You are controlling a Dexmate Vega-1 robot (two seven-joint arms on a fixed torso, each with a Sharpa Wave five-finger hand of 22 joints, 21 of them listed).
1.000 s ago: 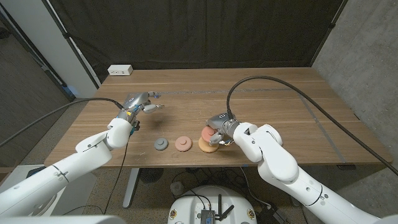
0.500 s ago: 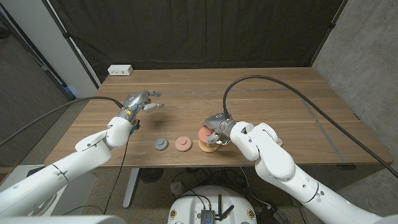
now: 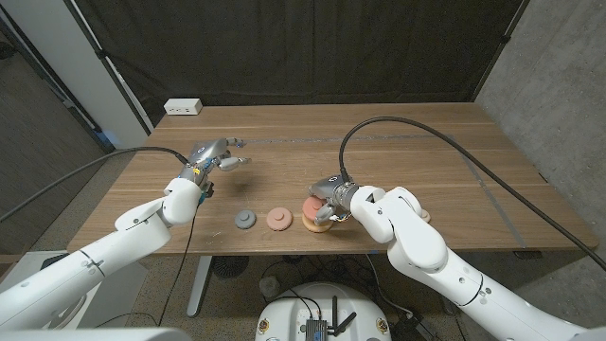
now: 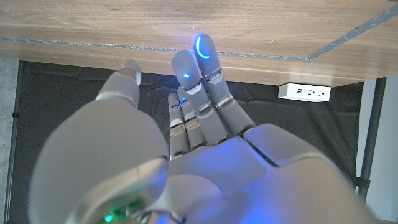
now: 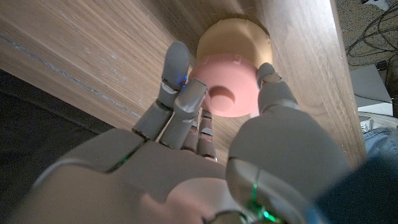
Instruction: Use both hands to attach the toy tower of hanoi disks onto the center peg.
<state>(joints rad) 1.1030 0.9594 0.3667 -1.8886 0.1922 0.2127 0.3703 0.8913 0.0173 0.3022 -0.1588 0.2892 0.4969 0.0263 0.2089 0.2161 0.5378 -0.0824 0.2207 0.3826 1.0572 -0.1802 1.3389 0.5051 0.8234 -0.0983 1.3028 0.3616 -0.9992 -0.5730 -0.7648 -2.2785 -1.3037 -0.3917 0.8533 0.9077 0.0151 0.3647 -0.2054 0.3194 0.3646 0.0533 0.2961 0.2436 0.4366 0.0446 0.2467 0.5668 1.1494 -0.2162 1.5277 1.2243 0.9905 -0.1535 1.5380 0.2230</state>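
Observation:
My right hand grips a pink disk between thumb and fingers, just over a larger tan disk that lies near the table's front edge. A salmon disk and a grey disk lie on the table to the left of them. My left hand hovers over the left half of the table, holding nothing, fingers stretched out close together. No peg can be made out under the pink disk.
A white power strip sits at the far left corner of the wooden table. Black cables run from both arms. A dark curtain hangs behind the table.
My right hand has shifted slightly left with the pink disk, staying over the tan disk. The left hand has not moved.

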